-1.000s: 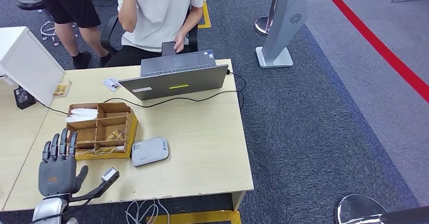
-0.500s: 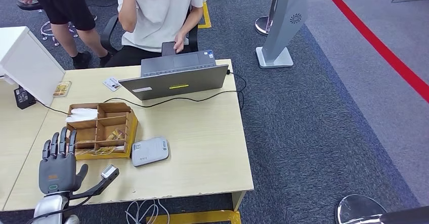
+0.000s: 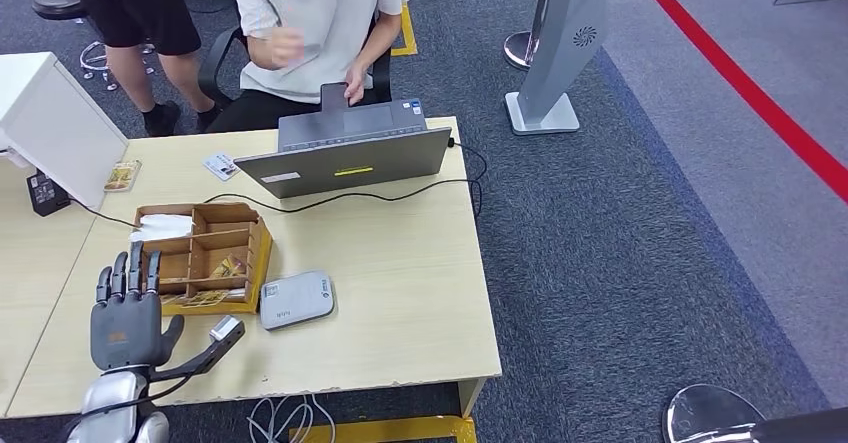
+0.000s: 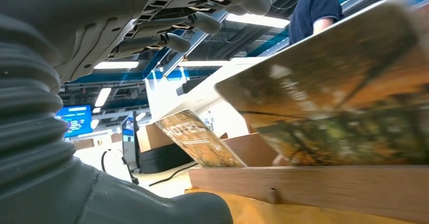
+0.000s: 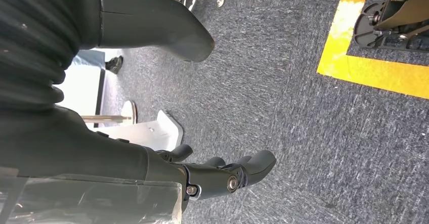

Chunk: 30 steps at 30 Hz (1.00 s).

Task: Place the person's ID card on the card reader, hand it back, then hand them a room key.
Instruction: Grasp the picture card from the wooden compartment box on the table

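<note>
My left hand [image 3: 126,315] hovers open over the table's near left corner, fingers straight and spread, just short of the wooden card box [image 3: 255,253]. The box holds hotel key cards [image 3: 228,266]. In the left wrist view, one patterned key card [image 4: 200,142] leans in the box beyond my fingers [image 4: 202,12], and a bigger blurred one [image 4: 344,97] stands closer. The grey-white card reader [image 3: 296,299] lies right of the box. A small ID card [image 3: 222,166] lies on the table by the laptop. My right hand [image 5: 217,176] hangs over the carpet, holding nothing.
An open grey laptop [image 3: 345,149] with a black cable stands at the far table edge, with a seated person in a white shirt [image 3: 320,23] behind it. A second person [image 3: 140,23] stands at far left. A white box [image 3: 55,123] sits left.
My left hand has moved a little forward toward the card box. The seated person's raised hand has come down from the face to chest height.
</note>
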### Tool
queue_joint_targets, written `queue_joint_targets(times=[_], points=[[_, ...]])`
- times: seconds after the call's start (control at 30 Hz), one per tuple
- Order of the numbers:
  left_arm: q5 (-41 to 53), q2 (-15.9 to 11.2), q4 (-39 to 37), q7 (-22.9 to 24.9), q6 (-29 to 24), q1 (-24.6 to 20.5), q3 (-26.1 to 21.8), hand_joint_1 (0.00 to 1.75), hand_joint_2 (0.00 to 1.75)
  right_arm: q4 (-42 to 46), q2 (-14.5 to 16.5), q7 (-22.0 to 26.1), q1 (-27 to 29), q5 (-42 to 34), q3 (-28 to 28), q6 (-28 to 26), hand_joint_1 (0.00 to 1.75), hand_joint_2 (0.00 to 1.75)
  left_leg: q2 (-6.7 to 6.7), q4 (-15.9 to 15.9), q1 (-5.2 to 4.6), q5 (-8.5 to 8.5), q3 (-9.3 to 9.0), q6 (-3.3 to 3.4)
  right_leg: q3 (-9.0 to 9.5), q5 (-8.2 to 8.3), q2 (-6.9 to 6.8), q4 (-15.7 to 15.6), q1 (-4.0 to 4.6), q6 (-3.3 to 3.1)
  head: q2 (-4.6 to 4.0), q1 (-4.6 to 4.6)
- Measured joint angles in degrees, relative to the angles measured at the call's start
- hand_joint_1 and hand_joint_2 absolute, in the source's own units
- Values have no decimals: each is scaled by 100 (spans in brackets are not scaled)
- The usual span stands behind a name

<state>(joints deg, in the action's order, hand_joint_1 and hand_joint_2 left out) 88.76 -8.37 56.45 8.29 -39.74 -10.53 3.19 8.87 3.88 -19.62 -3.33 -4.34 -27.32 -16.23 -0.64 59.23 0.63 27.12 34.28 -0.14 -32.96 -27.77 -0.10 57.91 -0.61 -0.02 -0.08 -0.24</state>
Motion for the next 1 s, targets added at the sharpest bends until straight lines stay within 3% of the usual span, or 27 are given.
queue_joint_targets(times=[1.0], points=[[0, 6, -80, 97, 0, -163, 456, 0, 175, 0, -13, 23, -1, 0, -44, 19, 0, 175, -1, 0, 0, 0, 0, 0, 0, 0, 1, 0, 0, 0, -1, -1]])
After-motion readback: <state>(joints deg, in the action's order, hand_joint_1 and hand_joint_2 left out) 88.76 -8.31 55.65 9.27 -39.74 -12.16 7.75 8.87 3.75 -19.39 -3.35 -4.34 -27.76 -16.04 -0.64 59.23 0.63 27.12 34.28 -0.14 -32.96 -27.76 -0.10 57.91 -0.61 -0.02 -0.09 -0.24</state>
